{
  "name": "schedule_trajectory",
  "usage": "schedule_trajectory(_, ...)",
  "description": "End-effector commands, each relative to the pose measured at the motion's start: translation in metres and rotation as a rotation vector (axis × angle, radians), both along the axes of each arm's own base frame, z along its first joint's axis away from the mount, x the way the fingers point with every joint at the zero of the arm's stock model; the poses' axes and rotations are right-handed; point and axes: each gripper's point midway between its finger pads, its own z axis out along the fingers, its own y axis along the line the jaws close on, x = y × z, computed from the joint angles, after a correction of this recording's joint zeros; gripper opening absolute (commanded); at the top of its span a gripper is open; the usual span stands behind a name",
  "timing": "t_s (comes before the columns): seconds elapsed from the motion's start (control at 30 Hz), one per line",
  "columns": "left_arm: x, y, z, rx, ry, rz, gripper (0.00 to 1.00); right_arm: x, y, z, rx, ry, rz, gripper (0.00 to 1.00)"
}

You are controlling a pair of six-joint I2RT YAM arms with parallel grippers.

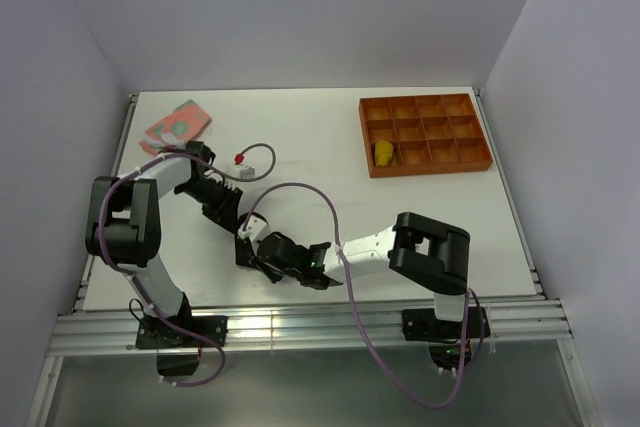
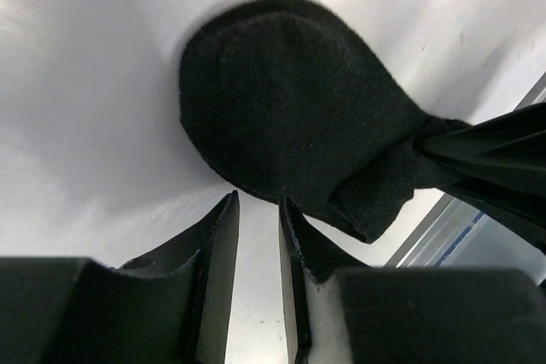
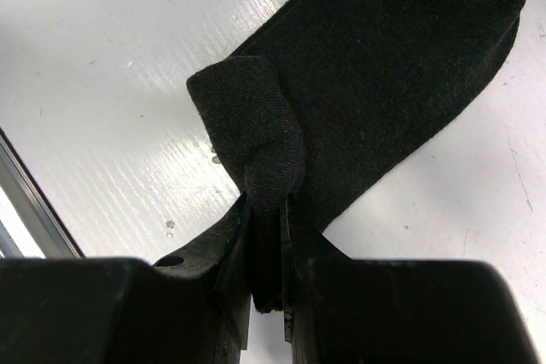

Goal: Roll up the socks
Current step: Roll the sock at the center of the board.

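The black sock [image 2: 290, 108] lies flat on the white table near the front edge, between my two grippers [image 1: 246, 253]. My right gripper [image 3: 268, 202] is shut on a bunched fold at the sock's [image 3: 384, 83] edge; it reaches in from the right [image 1: 268, 247]. My left gripper [image 2: 258, 202] is open by a narrow gap with only bare table between its fingers, right at the sock's near edge [image 1: 243, 230]. The pink sock with green patches [image 1: 177, 125] lies at the far left. The mustard-yellow sock [image 1: 383, 153] sits rolled in a compartment of the orange tray [image 1: 364, 137].
The orange tray stands at the back right. A grey cable with a red end [image 1: 238, 159] loops from the left arm to the camera on its gripper. A purple cable [image 1: 330, 217] arcs over the table between the arms. The metal front rail [image 1: 300, 322] runs close to the sock.
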Motion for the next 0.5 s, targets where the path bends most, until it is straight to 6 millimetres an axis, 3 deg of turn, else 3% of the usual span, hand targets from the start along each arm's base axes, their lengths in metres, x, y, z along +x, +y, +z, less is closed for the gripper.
schedule_trajectory(0.0, -0.003, -0.004, 0.001, 0.024, -0.035, -0.031, 0.30, -0.007, -0.018, -0.017, -0.104, 0.017, 0.002, 0.01)
schedule_trajectory(0.1, -0.002, -0.010, -0.005, 0.053, -0.062, -0.005, 0.27, -0.007, -0.023, -0.014, -0.107, 0.016, -0.012, 0.01)
schedule_trajectory(0.13, 0.010, -0.012, -0.006, 0.061, -0.110, 0.017, 0.26, -0.007, -0.024, -0.012, -0.107, 0.016, -0.017, 0.01)
schedule_trajectory(0.27, 0.032, -0.014, 0.003, 0.089, -0.215, 0.151, 0.24, -0.008, -0.030, -0.010, -0.111, 0.024, -0.027, 0.01)
schedule_trajectory(0.33, 0.034, -0.011, 0.003, 0.111, -0.223, 0.226, 0.24, -0.008, -0.033, -0.008, -0.116, 0.024, -0.032, 0.01)
schedule_trajectory(0.47, 0.043, -0.015, 0.021, 0.081, -0.340, 0.302, 0.20, -0.011, -0.038, -0.009, -0.129, 0.036, -0.034, 0.01)
